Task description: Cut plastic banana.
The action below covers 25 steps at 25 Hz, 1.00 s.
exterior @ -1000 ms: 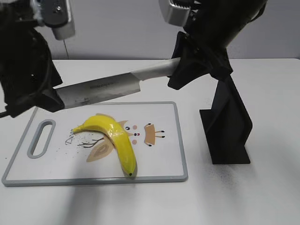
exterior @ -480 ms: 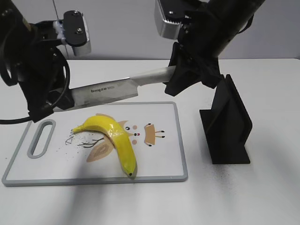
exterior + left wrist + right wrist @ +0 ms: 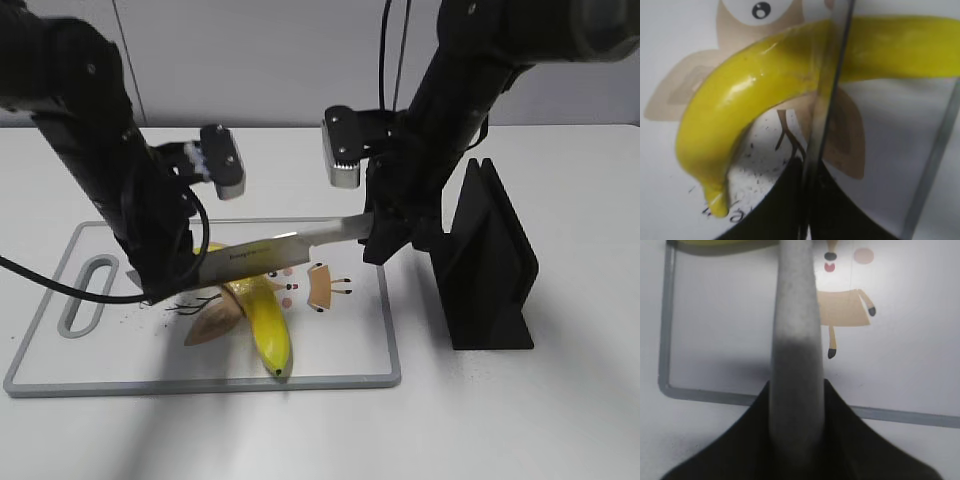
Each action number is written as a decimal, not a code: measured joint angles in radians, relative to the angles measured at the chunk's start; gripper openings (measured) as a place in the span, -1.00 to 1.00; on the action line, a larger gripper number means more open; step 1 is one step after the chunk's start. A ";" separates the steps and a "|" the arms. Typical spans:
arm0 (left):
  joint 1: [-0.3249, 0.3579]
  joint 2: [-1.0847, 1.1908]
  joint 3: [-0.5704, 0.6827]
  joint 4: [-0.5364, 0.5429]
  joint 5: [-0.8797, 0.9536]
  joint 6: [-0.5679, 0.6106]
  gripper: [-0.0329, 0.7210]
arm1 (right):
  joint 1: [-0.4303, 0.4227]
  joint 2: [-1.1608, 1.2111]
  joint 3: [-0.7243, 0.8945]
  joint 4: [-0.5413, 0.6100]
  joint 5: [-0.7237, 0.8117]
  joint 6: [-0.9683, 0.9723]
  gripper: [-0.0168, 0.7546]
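Note:
A yellow plastic banana [image 3: 266, 318] lies on the white cutting board [image 3: 60, 368]. A knife [image 3: 256, 257] spans both grippers and rests across the banana's upper middle. My left gripper [image 3: 152, 284] is shut on the blade's tip end. My right gripper [image 3: 378, 234] is shut on the grey handle. In the left wrist view the thin blade [image 3: 827, 100] crosses the banana [image 3: 750, 90] and runs into my left gripper [image 3: 807, 212]. In the right wrist view the handle [image 3: 796, 335] runs out of my right gripper [image 3: 796, 440] over the board [image 3: 715, 340]; the banana shows only at the top edge.
A black knife stand [image 3: 490, 268] stands on the white table to the right of the board, close behind my right arm. The board has a grey rim, a handle slot [image 3: 88, 293] at the left and printed cartoon figures [image 3: 322, 285].
Both arms have come down with the knife. The blade has dropped from well above the board onto the banana. The banana has not shifted.

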State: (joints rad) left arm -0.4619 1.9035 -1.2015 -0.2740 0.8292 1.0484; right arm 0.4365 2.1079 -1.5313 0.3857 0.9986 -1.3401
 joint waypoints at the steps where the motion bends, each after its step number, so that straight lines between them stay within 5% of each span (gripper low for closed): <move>1: 0.000 0.037 0.000 -0.003 -0.015 0.000 -0.88 | 0.000 0.025 0.000 -0.001 -0.012 -0.002 -0.52; 12: 0.001 0.077 -0.009 -0.015 -0.029 0.004 -0.90 | -0.003 0.053 0.000 0.000 -0.045 -0.014 -0.49; 25: 0.002 -0.205 -0.008 0.034 0.076 0.001 -0.90 | 0.003 -0.152 0.000 0.016 0.001 -0.006 -0.50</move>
State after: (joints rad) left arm -0.4599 1.6981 -1.2094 -0.2401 0.9051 1.0494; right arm 0.4397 1.9556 -1.5313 0.4016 1.0000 -1.3463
